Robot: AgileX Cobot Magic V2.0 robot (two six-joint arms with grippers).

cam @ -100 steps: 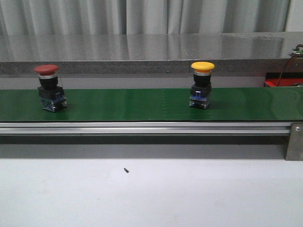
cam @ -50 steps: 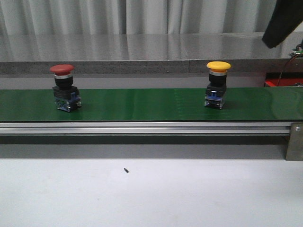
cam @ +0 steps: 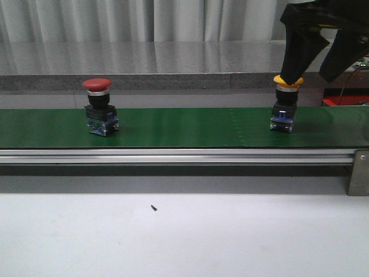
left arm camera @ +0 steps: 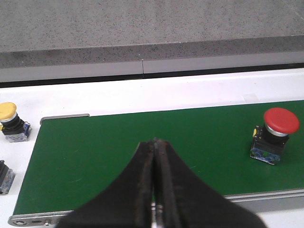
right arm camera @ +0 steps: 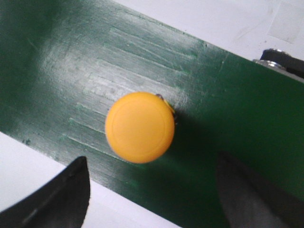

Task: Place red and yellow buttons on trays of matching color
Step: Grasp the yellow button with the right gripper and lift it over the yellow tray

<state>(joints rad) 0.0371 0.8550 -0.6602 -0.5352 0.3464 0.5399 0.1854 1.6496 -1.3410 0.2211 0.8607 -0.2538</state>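
Pale pleated curtains (cam: 144,20) hang behind a glossy grey stone counter (cam: 144,57); a white tabletop (cam: 173,236) fills the foreground.

Bare belt (cam: 190,127) lies between the red button (cam: 99,107) and yellow button (cam: 286,107). Open fingers (cam: 300,49) crowd the yellow cap.

Two buttons on conveyor belt (cam: 184,128): left button (cam: 100,107) toward left end, right button (cam: 285,104) toward right end, well apart.
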